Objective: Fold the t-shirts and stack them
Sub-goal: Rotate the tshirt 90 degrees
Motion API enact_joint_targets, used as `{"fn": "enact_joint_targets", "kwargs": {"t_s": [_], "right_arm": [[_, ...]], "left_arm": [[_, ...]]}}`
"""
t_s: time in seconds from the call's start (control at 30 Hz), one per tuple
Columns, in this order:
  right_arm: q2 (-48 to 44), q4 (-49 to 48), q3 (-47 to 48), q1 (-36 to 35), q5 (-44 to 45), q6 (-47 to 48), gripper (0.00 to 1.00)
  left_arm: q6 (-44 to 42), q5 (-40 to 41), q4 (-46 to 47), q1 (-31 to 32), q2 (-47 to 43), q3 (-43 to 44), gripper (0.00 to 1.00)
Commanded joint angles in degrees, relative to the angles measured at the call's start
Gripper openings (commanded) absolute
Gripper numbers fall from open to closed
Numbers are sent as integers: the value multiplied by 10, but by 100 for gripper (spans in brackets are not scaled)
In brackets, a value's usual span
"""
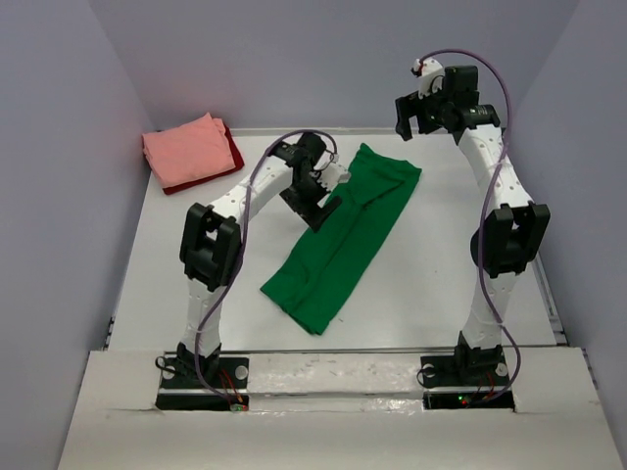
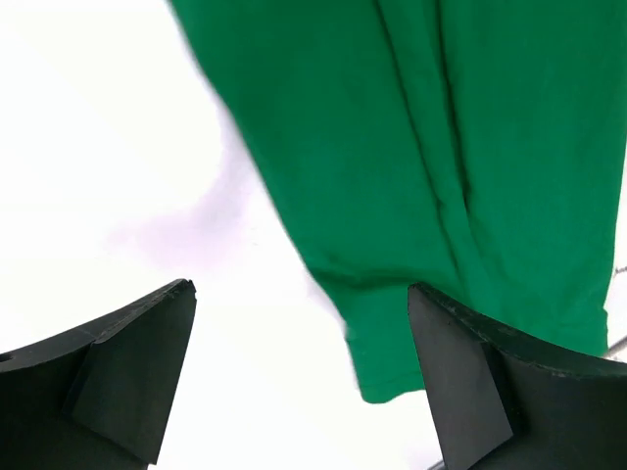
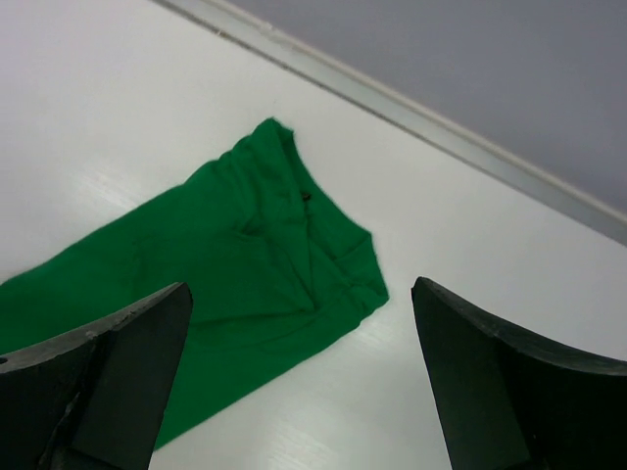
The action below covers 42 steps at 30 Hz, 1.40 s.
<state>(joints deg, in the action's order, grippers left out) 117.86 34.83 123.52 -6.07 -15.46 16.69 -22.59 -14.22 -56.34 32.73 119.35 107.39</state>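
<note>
Lying across the middle of the table (image 1: pixel 441 284), the green tee (image 1: pixel 345 240) is folded lengthwise into a long strip. It runs on a slant from about 7 o'clock, near the arm bases, up to about 1 o'clock. The far end is rumpled, with folds and a seam showing, while the near end is a smooth band.

At the 10 o'clock corner of the table the other two shirts sit in a pile. The pink tee (image 1: pixel 186 149) is folded on top, and the red tee (image 1: pixel 236 157) is under it, showing only as a dark border along the right and near edges. This pile is well apart from the green tee.

The left gripper (image 1: pixel 328 196) hangs over the left edge of the green strip, toward its far end, at roughly 11 o'clock from the table's centre. Its jaws are spread wide and hold nothing. In its wrist view a corner of the green cloth lies between the two fingers, closer to the right one, with bare table on the other side. Neither fingertip touches the cloth.

The right gripper (image 1: pixel 413 122) is raised high at about 1 o'clock, above the far right of the table and off the cloth. It is also released and empty, and its wrist view looks down on the rumpled far end of the green tee.
</note>
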Motion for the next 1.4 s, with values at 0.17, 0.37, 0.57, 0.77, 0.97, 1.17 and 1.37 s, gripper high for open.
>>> {"fn": "enact_joint_targets", "kwargs": {"t_s": [0.17, 0.37, 0.57, 0.77, 0.97, 1.17, 1.37], "right_arm": [[-8, 155, -99, -2, -131, -19, 100], [44, 175, -104, -2, -144, -17, 100], [112, 173, -56, -13, -120, -3, 100], [182, 184, 7, -24, -90, 10, 100], [216, 204, 51, -24, -94, 9, 100], [233, 212, 76, -24, -103, 5, 100], [252, 244, 110, -24, -99, 1, 100]], "left_arm": [[24, 70, 46, -37, -38, 58, 99], [52, 103, 139, -92, -80, 1, 99], [52, 113, 179, -117, -113, -58, 99], [47, 115, 191, -121, -123, -84, 99], [45, 125, 185, -123, -121, -77, 99], [43, 135, 177, -126, -132, -65, 99], [38, 136, 169, -135, -152, -69, 99]]}}
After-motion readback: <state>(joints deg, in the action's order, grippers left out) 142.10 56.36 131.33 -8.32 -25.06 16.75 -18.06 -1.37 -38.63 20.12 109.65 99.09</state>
